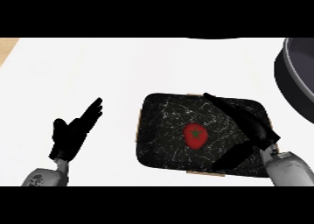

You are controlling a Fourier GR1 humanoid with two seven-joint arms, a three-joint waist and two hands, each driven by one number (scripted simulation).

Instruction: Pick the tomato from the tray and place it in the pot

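A red tomato (197, 135) with a green stem spot lies near the middle of a black marbled tray (160, 131) on the white counter. My right hand (251, 126) hovers over the tray's right half, fingers straight and pointing up-left, thumb spread down-left below the tomato; it does not touch the tomato. The dark grey pot (294, 78) stands at the right edge, partly cut off. My left hand (74, 131) rests open at the lower left, fingers up.
A strip of wooden surface (1, 52) shows at the upper left beyond the counter's edge. White counter (152, 65) stretches between the tray and the pot and to the tray's left.
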